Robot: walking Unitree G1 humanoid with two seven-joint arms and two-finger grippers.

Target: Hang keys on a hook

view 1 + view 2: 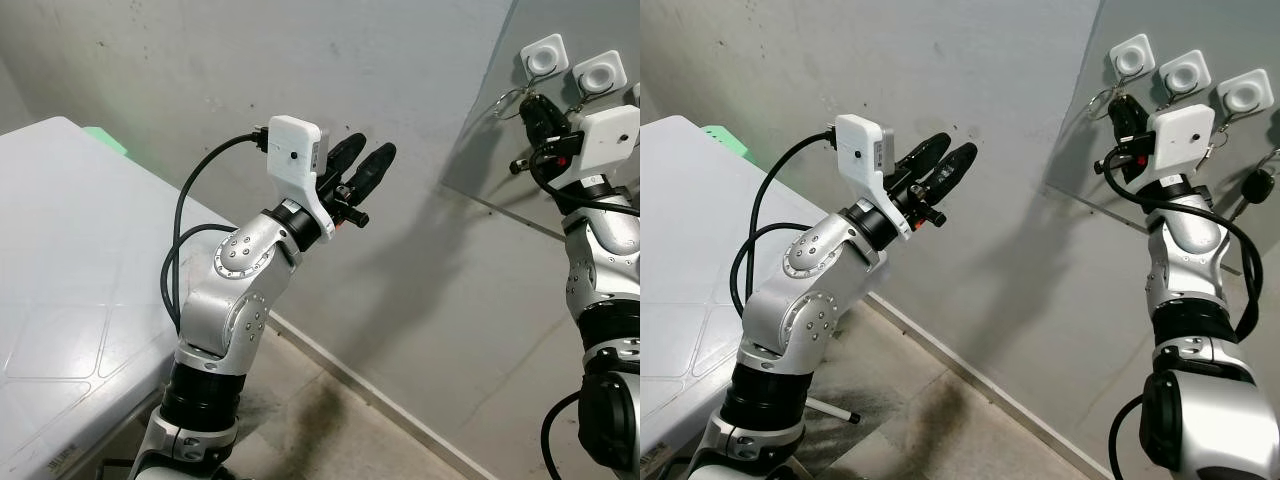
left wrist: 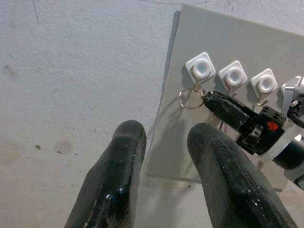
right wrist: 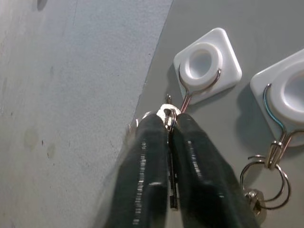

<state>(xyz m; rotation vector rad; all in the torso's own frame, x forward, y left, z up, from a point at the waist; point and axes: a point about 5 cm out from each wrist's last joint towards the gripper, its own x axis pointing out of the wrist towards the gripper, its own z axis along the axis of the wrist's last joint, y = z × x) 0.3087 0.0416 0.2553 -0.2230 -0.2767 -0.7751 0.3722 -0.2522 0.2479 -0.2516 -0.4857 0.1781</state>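
— Black fingers (image 3: 156,175) of the right gripper (image 3: 168,124) were clenched on the keys (image 3: 167,115), pressed up just under the first white hook (image 3: 206,64) on the grey board (image 1: 1200,170)

— And the left gripper (image 1: 360,165)?

— Raised near the wall (image 1: 150,70), fingers apart, holding nothing

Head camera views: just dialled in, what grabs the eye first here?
The right gripper, raised to the grey board on the wall, is pinched on a key ring just below the leftmost white hook. The left gripper hangs open in mid-air beside it, holding nothing. The next hook already carries keys.
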